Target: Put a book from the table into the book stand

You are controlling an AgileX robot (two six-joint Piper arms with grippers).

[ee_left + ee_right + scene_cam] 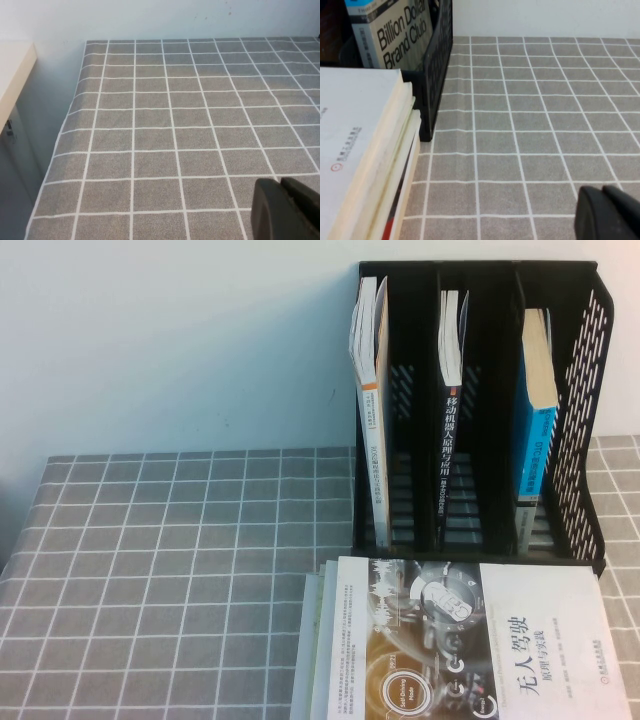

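Pale wall behind, w/ the table [150, 570] in grey cloth and white grid taking up most of the high view. At the far right stands the book stand [480, 410], black, three tall slots, perforated sides; each slot already has one upright book: a white-spined one in the left slot, a dark-spined one [452, 430] in the middle, a blue-spined book [535, 440] in the right slot, so each slot has spare width beside its book. The book [470, 640] lies flat, cover up, on top of a small stack at the near right, just in front of the stand, touching or nearly touching its base (can't tell which). Prob. laid there so it's an easy reach and a short lift into a slot. It looks large and thin: cover part white w/ black Chinese title, part dark brown-grey w/ glowing circular graphics, pale page edges showing at its right side. Neither arm shows in the high view. Left gripper [287, 210] shows only as dark fingertips in its wrist view, jaws together, holding nothing, over bare cloth on the left side, well apart from the book; looks parked. Right gripper [610, 212] is near the right side of the stack and stand, over bare cloth, dark tips only; can't tell if its jaws are apart or together. Judging by that, pickup hasn't begun, and the right arm seems better placed for it.
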